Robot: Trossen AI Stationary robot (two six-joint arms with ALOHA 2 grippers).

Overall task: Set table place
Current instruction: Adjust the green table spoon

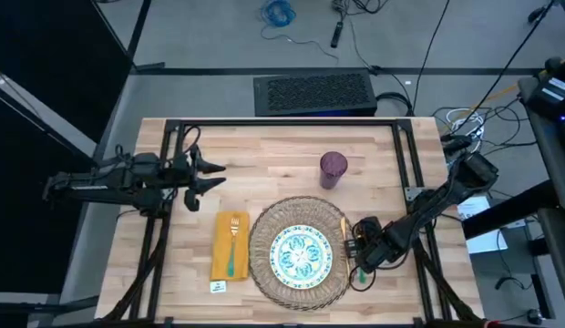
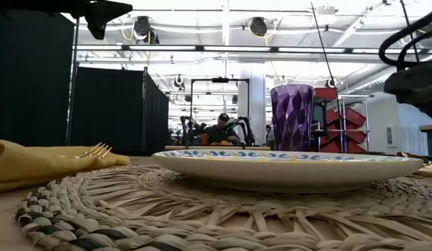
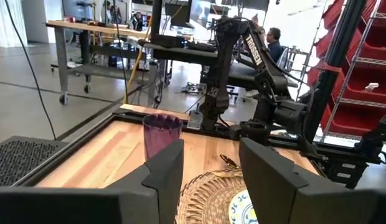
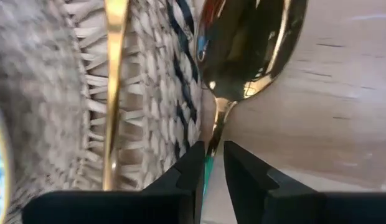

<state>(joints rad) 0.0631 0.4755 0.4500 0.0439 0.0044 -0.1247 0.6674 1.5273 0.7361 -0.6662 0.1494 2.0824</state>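
High view: the woven mat (image 1: 299,252) lies at the near middle of the table (image 1: 264,155), patterned plate (image 1: 302,254) centred on it, napkin (image 1: 230,244) with a green-handled fork (image 1: 233,244) just left of the mat, purple cup (image 1: 333,169) beyond it. The right gripper (image 1: 363,248) sits low at the mat's right edge; the left gripper (image 1: 212,176) waits left of the cup, fingers spread.

Low view: plate and cup as placed — nothing new.

Right wrist view: fingers pinch a gold spoon (image 4: 249,43) by its green neck, bowl lying at the mat's edge beside another gold piece (image 4: 113,87) on the mat.

Likely the spoon-laying step — next, release and lift clear.
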